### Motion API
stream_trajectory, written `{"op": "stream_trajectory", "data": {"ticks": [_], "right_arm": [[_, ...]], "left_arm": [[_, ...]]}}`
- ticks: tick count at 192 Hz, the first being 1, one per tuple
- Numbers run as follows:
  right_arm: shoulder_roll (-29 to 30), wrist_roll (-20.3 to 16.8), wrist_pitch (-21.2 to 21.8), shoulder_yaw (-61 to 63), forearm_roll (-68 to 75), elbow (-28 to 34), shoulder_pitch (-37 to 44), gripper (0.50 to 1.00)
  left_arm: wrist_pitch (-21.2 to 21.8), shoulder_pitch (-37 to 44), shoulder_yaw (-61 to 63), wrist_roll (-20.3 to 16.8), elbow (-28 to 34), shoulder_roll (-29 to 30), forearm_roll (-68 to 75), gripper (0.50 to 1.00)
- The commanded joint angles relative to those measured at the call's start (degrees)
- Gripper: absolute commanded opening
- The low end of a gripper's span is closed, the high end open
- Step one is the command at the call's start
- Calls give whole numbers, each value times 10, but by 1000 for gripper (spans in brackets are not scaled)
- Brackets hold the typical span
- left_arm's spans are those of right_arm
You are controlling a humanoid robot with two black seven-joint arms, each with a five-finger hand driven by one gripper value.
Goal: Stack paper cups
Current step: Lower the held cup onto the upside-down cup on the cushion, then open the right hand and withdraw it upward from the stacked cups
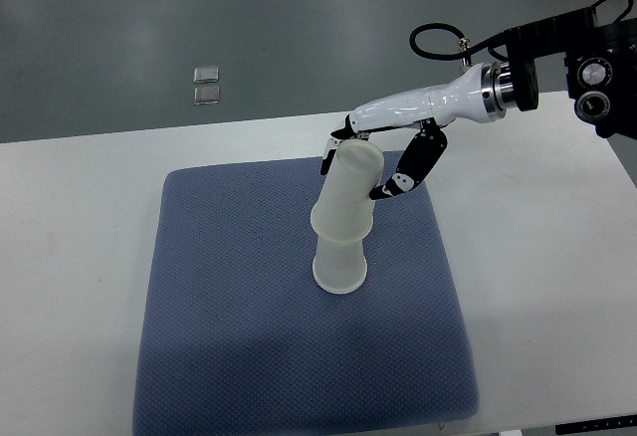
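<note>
Two translucent white paper cups stand in the middle of a blue mat. The lower cup sits upside down on the mat. The upper cup is upside down too, set over the lower one and tilted to the right. My right hand comes in from the right edge and is curled around the top of the upper cup, with fingers on its right side and a fingertip at its left. The left arm is out of view.
The mat lies on a white table. Beyond the table's far edge is grey floor with two small square metal plates. Black cables and a camera mount sit at the top right.
</note>
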Motion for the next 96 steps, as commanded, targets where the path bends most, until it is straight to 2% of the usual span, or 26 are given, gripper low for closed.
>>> {"op": "stream_trajectory", "data": {"ticks": [1,96], "right_arm": [[7,-1,-1,-1,-1,-3,-2,688],[36,-2,-26,-2,-19,-23,-34,709]], "left_arm": [[0,0,0,0,0,0,0,1000],[0,0,0,0,0,0,0,1000]]}}
